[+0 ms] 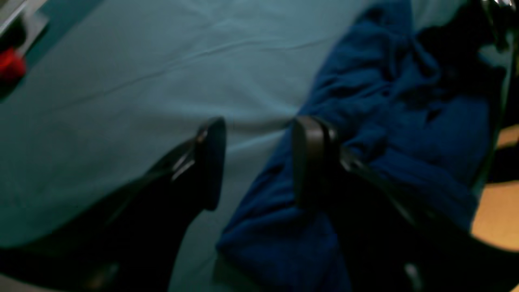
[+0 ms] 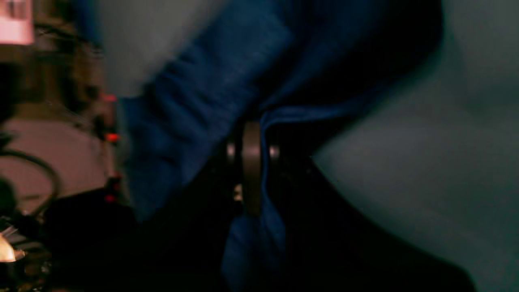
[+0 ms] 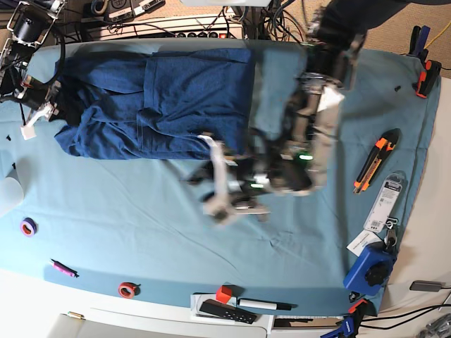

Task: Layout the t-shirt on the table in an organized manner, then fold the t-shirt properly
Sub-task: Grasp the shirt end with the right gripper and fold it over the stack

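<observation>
T-shirt (image 3: pixel 158 105): one item, dark navy knit, lying across the far left part of the counter (image 3: pixel 141 232) in the base view. Condition: bunched and creased at the left, partly doubled over itself, sleeves not spread. By my judgement the laying-out is only begun; only the right part is flattened and squared, and no proper fold is made. Spreading, smoothing and all folds remain.

Right claw (image 2: pixel 252 162): closed tight, with a thin edge of navy cloth pinched between its jaws, as my right wrist view shows. More shirt hangs in folds left of and above the grip. In the base view this arm sits at the far left end of the shirt, near the counter's corner; the claw itself is too small there to mark with confidence.

Left claw (image 1: pixel 259 162): jaws standing apart, holding nothing. Its left finger is over bare teal cloth; its right finger is at the shirt's edge, whether touching I cannot tell. Most of the shirt lies to the right of this claw in the wrist view. The picture is blurred.

Other stock on the counter: orange utility knife (image 3: pixel 375 160) at the right; red tape roll (image 3: pixel 127 289) and purple tape roll (image 3: pixel 28 227) near the front left. All well apart from the shirt.
</observation>
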Controlling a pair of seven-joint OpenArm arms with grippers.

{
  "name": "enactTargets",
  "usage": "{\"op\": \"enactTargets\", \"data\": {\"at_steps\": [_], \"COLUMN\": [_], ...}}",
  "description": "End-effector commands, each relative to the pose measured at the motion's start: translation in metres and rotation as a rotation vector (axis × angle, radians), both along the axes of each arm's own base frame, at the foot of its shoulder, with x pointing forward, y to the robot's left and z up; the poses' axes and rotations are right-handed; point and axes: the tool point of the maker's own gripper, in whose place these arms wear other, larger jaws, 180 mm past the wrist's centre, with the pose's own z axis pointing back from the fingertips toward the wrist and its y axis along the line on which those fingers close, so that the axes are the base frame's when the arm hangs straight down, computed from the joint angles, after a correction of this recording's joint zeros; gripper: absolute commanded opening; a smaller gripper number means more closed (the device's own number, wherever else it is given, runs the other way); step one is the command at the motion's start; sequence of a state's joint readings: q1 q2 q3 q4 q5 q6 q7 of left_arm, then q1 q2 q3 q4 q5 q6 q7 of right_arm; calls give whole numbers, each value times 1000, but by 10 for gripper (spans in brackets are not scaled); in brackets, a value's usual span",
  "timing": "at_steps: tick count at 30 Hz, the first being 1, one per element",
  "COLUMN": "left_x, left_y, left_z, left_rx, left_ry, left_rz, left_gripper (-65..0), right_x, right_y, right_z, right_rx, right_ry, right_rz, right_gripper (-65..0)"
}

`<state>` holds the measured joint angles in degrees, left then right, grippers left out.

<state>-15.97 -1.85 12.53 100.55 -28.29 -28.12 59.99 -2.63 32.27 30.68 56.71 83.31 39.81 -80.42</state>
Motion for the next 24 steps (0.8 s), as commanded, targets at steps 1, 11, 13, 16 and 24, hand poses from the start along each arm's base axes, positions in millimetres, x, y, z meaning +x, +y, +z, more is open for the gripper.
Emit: {"op": "enactTargets", "data": {"at_steps": [1,11,13,16,24], "left_x": [5,-12,-16,-18,-19], "left_y": [9,107,118,132,139], "left_z": [10,-33,-36,-39,-40], "left_rx": [-44,-110,-129,-144,-150], "left_ry": [-15,123,133,145,144], "left_rz": [21,184,205,243,261], "left_gripper": [-371,-371,-371,-382,-393], "right_x": [13,36,37,33,22], "right_y": [-7,84,108,139,210], "right_z": [22,58,65,75,80], "right_rx": [-27,5,33,66,186], "right_ry": [-67,-299,-346,-401,-440], "right_rz": [7,137,153,170,243], "right_gripper": [-650,-650,-650,-650,-650]}}
